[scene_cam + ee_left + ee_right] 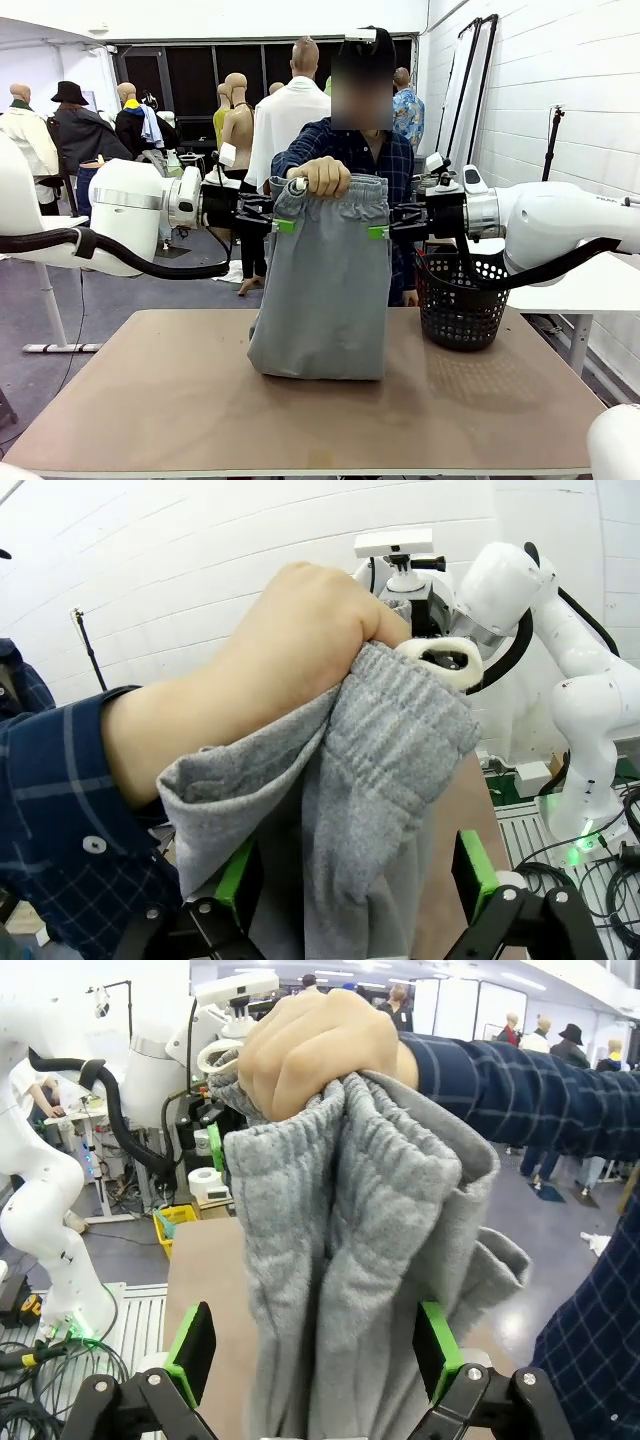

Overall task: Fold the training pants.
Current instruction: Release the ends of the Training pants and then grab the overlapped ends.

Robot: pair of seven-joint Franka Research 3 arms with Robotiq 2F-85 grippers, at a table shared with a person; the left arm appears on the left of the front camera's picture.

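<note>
The left gripper (283, 226) is reaching in level from the left, its green-padded jaws standing apart around one edge of the training pants (325, 290). These are soft grey jersey with a gathered, ribbed waistband, and they are hanging over the middle of the tan table (480, 400), with their lower end resting on it and a person's hand (322, 176) bunching the waistband in a fist. The right gripper (378, 232) is coming in level from the right, its jaws likewise apart around the other edge, just beside a black mesh basket (460, 300).
</note>
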